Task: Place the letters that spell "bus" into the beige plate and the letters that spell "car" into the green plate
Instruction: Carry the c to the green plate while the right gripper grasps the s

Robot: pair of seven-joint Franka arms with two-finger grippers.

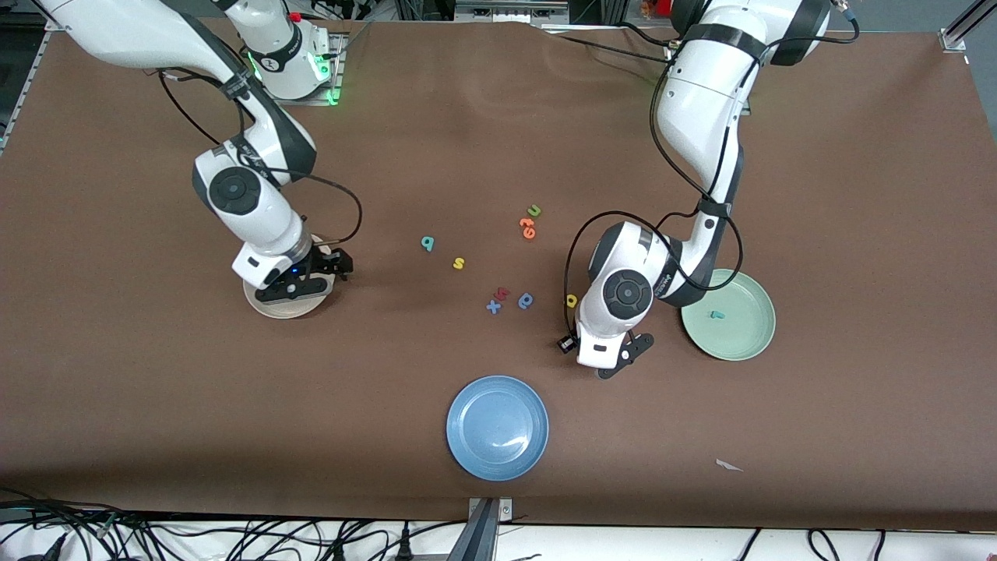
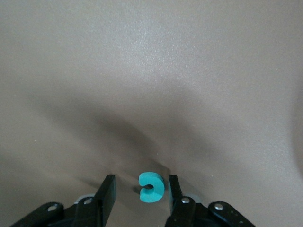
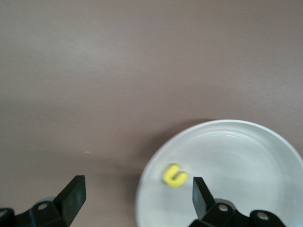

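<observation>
My right gripper (image 1: 300, 284) (image 3: 137, 187) hangs open over the beige plate (image 1: 287, 310) (image 3: 236, 156). A yellow "u" (image 3: 175, 175) lies in that plate near its rim. My left gripper (image 1: 627, 354) (image 2: 141, 182) is down at the table beside the green plate (image 1: 728, 314). Its jaws stand on either side of a teal "c" (image 2: 150, 187), with a gap on both sides. A teal "r" (image 1: 717, 315) lies in the green plate. A yellow "a" (image 1: 572, 300), a teal "b" (image 1: 428, 244) and a yellow "s" (image 1: 459, 263) lie on the brown table.
A blue plate (image 1: 497, 427) sits nearest the front camera. Mid-table lie a green "u" (image 1: 534, 210), orange letters (image 1: 528, 227), a blue "x" (image 1: 493, 307), a reddish letter (image 1: 502, 294) and a blue round letter (image 1: 526, 300).
</observation>
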